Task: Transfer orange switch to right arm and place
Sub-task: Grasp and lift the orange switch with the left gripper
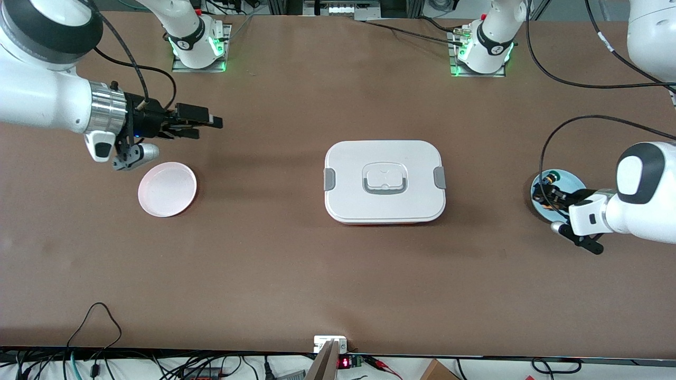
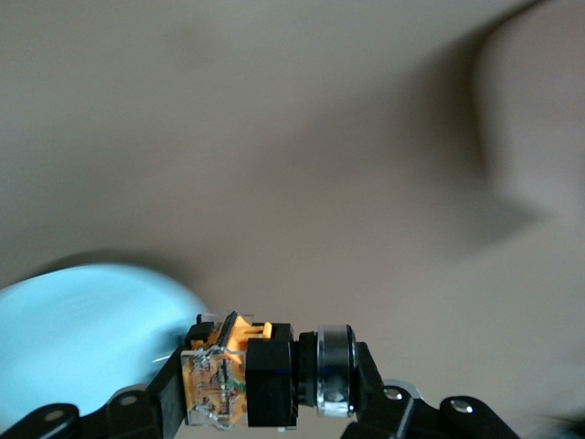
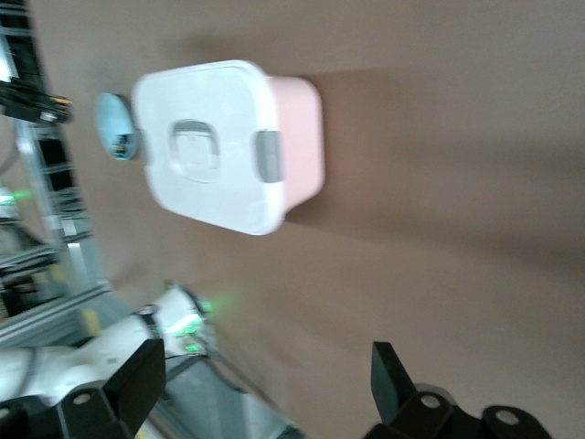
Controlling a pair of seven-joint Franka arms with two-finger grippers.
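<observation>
The orange switch [image 1: 546, 188] has a black body, an orange base and a round cap. My left gripper [image 1: 550, 194] is shut on it just above a light blue plate [image 1: 573, 182] at the left arm's end of the table. In the left wrist view the switch [image 2: 219, 375] lies sideways between the fingers of the left gripper [image 2: 265, 386], with the blue plate [image 2: 82, 338] to the left of it. My right gripper [image 1: 203, 124], on the arm with the silver wrist, is open and empty in the air over bare table, above a pink plate [image 1: 167, 189]. The right wrist view shows the right gripper [image 3: 267, 370] with its fingers wide apart.
A white lidded box [image 1: 384, 181] with grey clips and a pink base stands in the middle of the table; it also shows in the right wrist view [image 3: 210, 142]. The empty pink plate lies toward the right arm's end. Cables run along the table near the left arm.
</observation>
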